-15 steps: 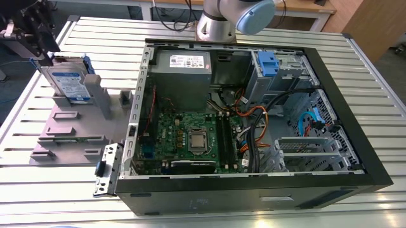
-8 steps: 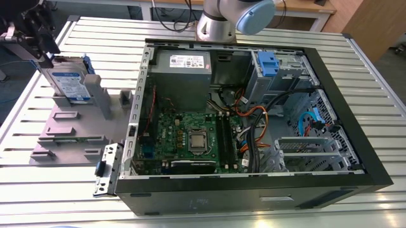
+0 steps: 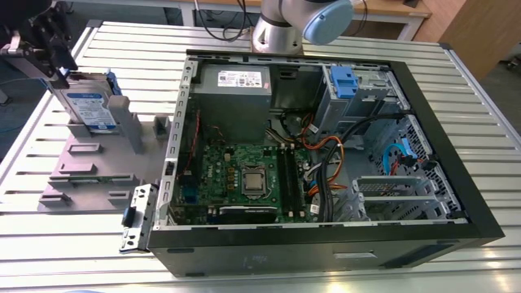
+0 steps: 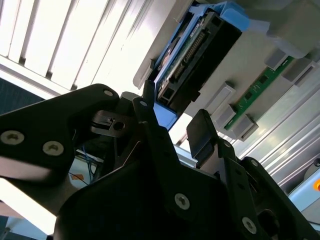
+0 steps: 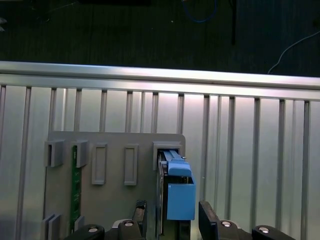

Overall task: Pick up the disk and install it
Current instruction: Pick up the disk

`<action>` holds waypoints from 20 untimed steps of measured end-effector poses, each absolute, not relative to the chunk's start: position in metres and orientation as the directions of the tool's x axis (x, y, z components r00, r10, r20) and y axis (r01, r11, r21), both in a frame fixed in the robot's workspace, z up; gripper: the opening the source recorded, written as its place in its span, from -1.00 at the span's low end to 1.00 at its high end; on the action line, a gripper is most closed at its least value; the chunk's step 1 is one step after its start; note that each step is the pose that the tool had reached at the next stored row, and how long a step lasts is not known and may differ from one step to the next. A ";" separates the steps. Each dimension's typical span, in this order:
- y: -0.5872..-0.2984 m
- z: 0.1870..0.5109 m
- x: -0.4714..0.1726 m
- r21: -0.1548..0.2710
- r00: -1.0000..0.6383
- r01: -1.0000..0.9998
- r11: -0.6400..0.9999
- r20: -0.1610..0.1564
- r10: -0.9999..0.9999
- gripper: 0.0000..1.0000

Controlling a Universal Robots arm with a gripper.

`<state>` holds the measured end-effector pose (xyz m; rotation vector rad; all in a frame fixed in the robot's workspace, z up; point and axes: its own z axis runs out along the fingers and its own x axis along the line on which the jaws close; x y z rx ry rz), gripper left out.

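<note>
The disk (image 3: 88, 105) is a silver drive with a white-and-blue label and a blue frame. It stands on edge in a slot of the grey holder plate (image 3: 94, 168) at the exterior view's left. My gripper (image 3: 63, 74) hangs just over its top end. In the first wrist view the disk (image 5: 177, 197) shows edge-on, and the gripper (image 5: 172, 220) is open with one finger on either side of it and small gaps showing. In the second wrist view the gripper (image 4: 172, 122) straddles the near end of the disk (image 4: 200, 45).
An open computer case (image 3: 480, 201) lies to the right of the holder, with a drive bay and blue latch (image 3: 342, 82) at its far corner. A green memory stick (image 5: 76, 185) stands in another holder slot. The arm's base (image 3: 285, 27) rises behind the case on the slatted metal table (image 3: 49, 244).
</note>
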<state>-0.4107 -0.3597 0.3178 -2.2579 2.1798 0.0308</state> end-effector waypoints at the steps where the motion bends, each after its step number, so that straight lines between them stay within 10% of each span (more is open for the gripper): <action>1: -0.360 0.318 -0.411 0.012 0.035 -0.999 -0.035 -0.016 -0.999 0.06; 20: -0.360 0.314 -0.411 0.012 0.035 -0.999 -0.035 -0.016 -0.999 0.06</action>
